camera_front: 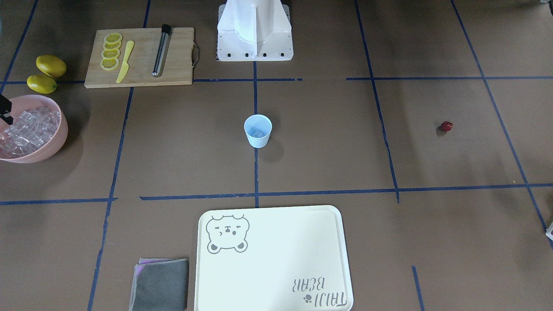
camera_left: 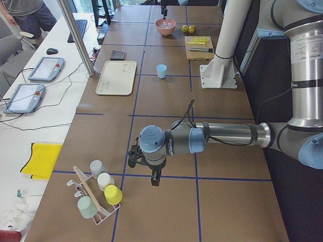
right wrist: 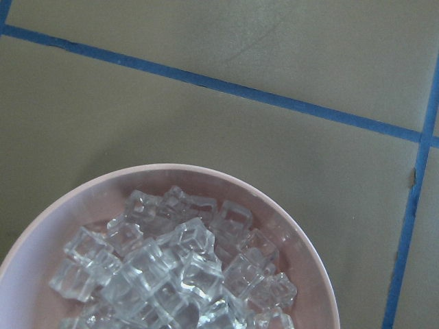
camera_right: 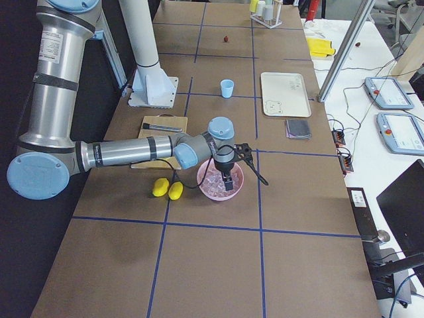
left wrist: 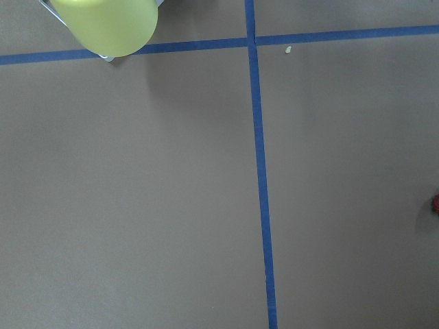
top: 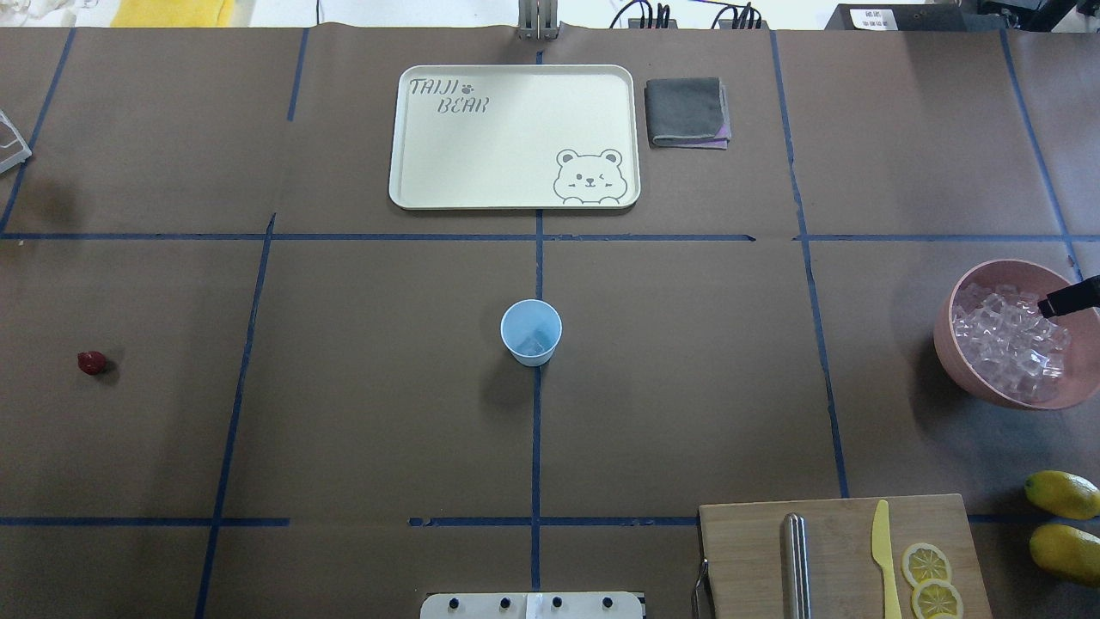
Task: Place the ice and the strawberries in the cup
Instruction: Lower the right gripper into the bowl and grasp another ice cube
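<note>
The pale blue cup [top: 531,332] stands upright at the table's middle, also in the front view [camera_front: 258,131], with a clear ice cube [top: 534,345] inside. More ice [top: 1014,340] fills the pink bowl [top: 950,344], close up in the right wrist view [right wrist: 178,267]. The strawberry [top: 92,362] lies alone on the table's left part, and shows in the front view [camera_front: 446,126]. My right gripper [camera_right: 228,184] hangs over the bowl; only a black finger [top: 1070,299] shows overhead, so I cannot tell its state. My left gripper [camera_left: 155,180] hovers above the table near the cup rack; I cannot tell its state.
A cutting board [camera_front: 173,65] holds lemon slices [camera_front: 111,51], a yellow knife [camera_front: 125,61] and a metal tube [camera_front: 161,50]. Two lemons [camera_front: 46,72] lie beside the bowl. A cream tray [top: 514,136] and a grey cloth [top: 686,112] lie at the far side. A rack of cups [camera_left: 98,196] stands at the left end.
</note>
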Motion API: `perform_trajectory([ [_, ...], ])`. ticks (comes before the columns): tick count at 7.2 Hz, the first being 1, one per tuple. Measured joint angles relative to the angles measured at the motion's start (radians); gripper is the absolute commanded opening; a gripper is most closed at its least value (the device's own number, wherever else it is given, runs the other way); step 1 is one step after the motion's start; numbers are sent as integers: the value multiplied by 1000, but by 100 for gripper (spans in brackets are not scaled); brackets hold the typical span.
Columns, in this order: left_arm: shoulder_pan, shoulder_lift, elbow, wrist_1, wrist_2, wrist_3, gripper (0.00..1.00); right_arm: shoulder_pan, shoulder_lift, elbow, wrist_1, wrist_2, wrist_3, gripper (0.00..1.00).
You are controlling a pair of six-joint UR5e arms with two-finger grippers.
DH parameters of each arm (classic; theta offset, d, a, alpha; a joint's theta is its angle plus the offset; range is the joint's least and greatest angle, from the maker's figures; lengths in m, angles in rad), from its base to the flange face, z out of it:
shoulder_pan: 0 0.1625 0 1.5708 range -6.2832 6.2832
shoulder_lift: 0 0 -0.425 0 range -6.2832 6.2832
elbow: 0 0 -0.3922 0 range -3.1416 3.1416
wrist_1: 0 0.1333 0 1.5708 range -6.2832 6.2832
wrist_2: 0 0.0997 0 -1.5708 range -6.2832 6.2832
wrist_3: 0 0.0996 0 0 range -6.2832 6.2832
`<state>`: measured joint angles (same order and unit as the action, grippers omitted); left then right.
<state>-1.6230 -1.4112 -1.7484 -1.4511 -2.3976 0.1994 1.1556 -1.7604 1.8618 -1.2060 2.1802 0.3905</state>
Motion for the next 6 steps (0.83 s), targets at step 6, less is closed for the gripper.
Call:
perform_trajectory([
  [6,0,0,-4,0,0,0,100,-65,37,-26,3,-9,68,96],
])
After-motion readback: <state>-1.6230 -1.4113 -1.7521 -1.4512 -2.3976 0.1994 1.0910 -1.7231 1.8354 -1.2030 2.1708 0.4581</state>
